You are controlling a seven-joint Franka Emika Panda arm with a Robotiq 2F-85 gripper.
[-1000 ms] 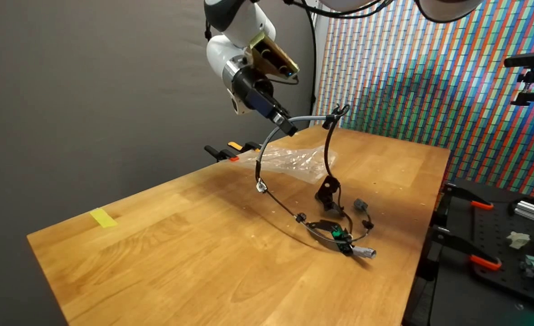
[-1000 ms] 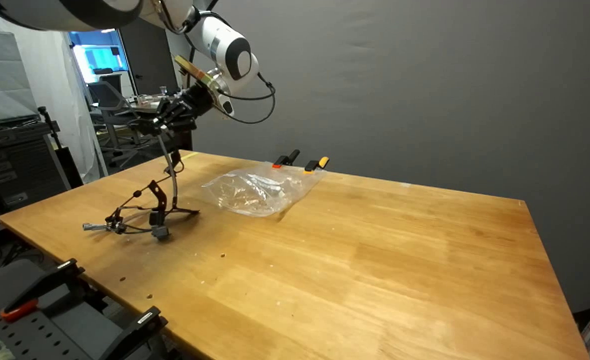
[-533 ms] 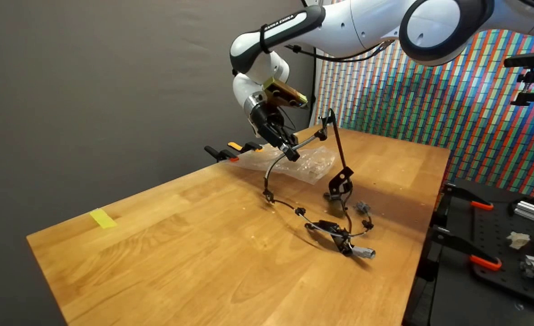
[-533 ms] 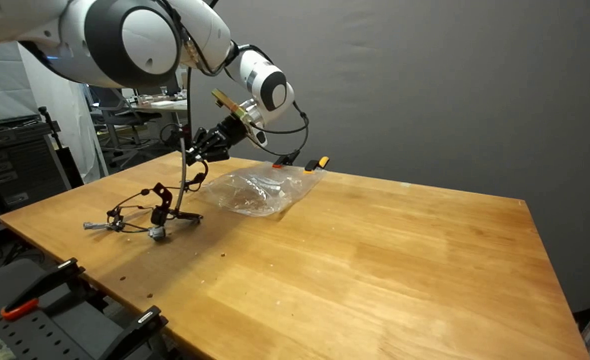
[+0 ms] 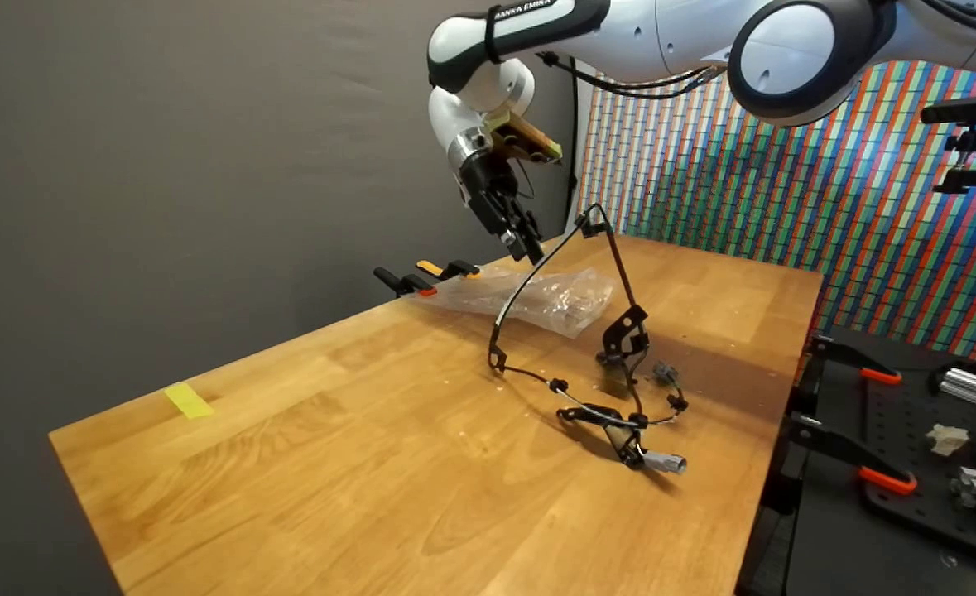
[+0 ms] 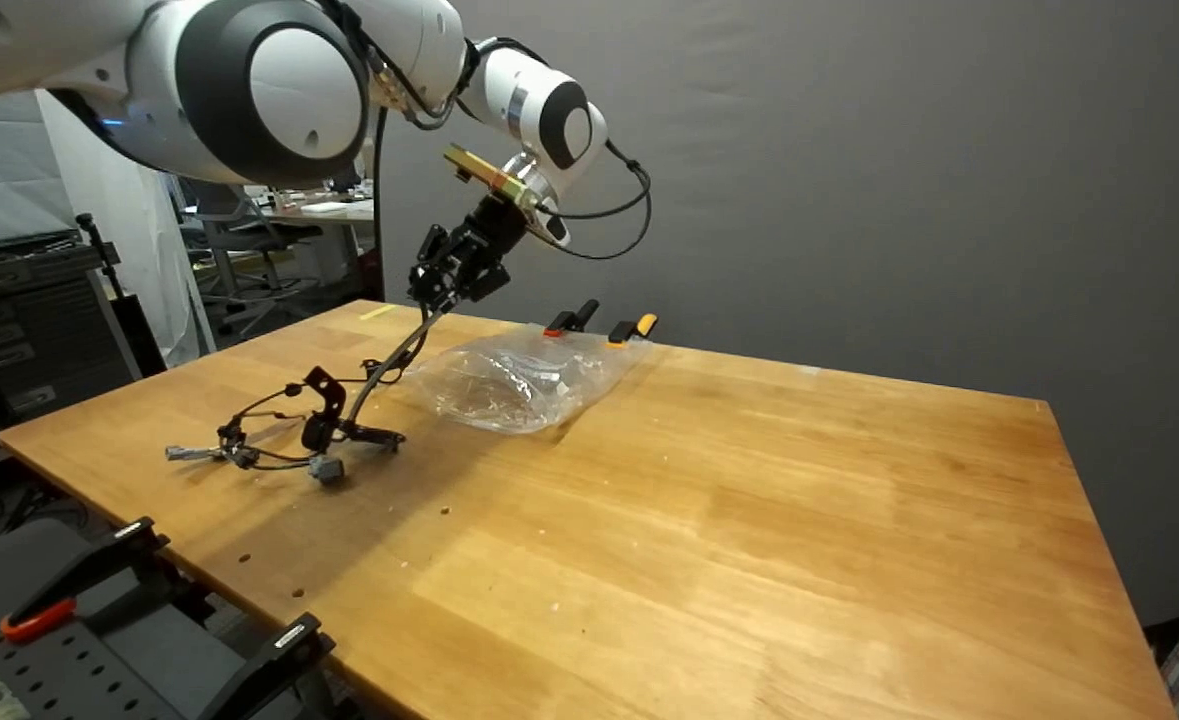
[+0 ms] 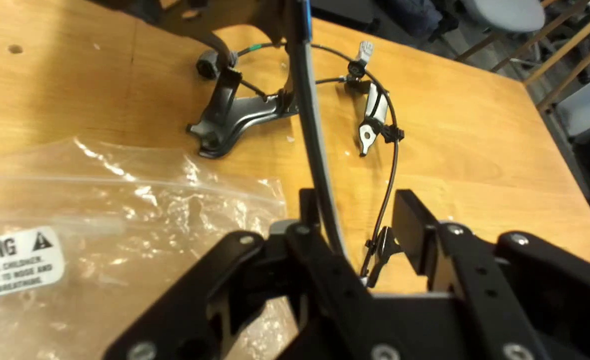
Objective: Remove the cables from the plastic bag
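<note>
The cables are a dark, springy harness with brackets and a grey connector. They stand in a raised loop on the table in both exterior views, outside the bag. The clear plastic bag lies flat behind them and also shows in an exterior view and the wrist view. My gripper is about half open. A thick grey cable runs between the fingers, close along the left one; I cannot tell if it touches. In both exterior views the gripper is at the loop's upper part.
Clamps hold the bag at the wooden table's back edge. Yellow tape marks the table edge. A dark side cart with orange-tipped clamps stands beside the table. A camera on a stand is beyond it.
My gripper has moved down, then back up, and across toward the bag. The cable was bent at the fingertips; it now runs straighter past the open fingers. The loop has shifted slightly.
</note>
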